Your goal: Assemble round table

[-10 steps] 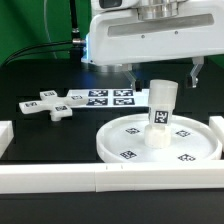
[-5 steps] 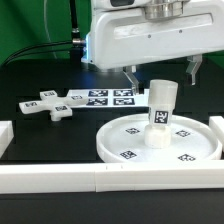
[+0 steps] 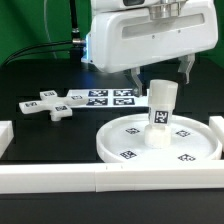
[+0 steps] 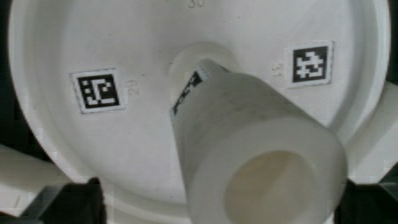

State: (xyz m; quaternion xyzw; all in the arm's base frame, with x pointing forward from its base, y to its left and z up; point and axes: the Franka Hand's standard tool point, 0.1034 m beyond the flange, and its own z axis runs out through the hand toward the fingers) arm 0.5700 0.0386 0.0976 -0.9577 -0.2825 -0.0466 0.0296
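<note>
The large round disc [image 3: 112, 148] lies flat on the table, tags up. The short thick cylinder leg [image 3: 161, 112] stands upright at its centre. My gripper [image 3: 160, 72] is open and empty just above the leg's top, with one finger [image 3: 133, 76] on each side and clear of it. In the wrist view the leg [image 4: 249, 140] rises from the disc [image 4: 71, 50] towards the camera, with my gripper [image 4: 217, 205] straddling its open end. The cross-shaped foot piece [image 3: 48, 104] lies apart on the black table at the exterior view's left.
The marker board [image 3: 106, 98] lies flat behind the disc, beside the foot piece. A long white border rail [image 3: 100, 182] runs along the front, with another piece [image 3: 5, 135] at the exterior view's left.
My gripper has stayed a little above the leg, with the fingers clear of it. The leg stays upright on the disc.
</note>
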